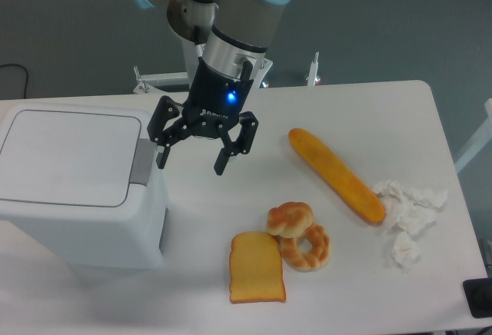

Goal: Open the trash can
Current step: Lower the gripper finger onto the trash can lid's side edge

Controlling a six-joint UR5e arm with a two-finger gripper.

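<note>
The trash can (77, 189) is a big white boxy bin at the left of the table, its flat lid down. A grey push tab (142, 160) sits on the lid's right edge. My gripper (190, 163) hangs just right of the can, above the table, open with nothing between its black fingers. The left fingertip (161, 159) is close beside the grey tab; whether they touch is unclear.
On the white table (231, 220) lie a long baguette (335, 174), a twisted roll (290, 217), a ring-shaped pastry (307, 248) and a slice of toast (256, 268). Crumpled white tissues (408, 212) sit near the right edge.
</note>
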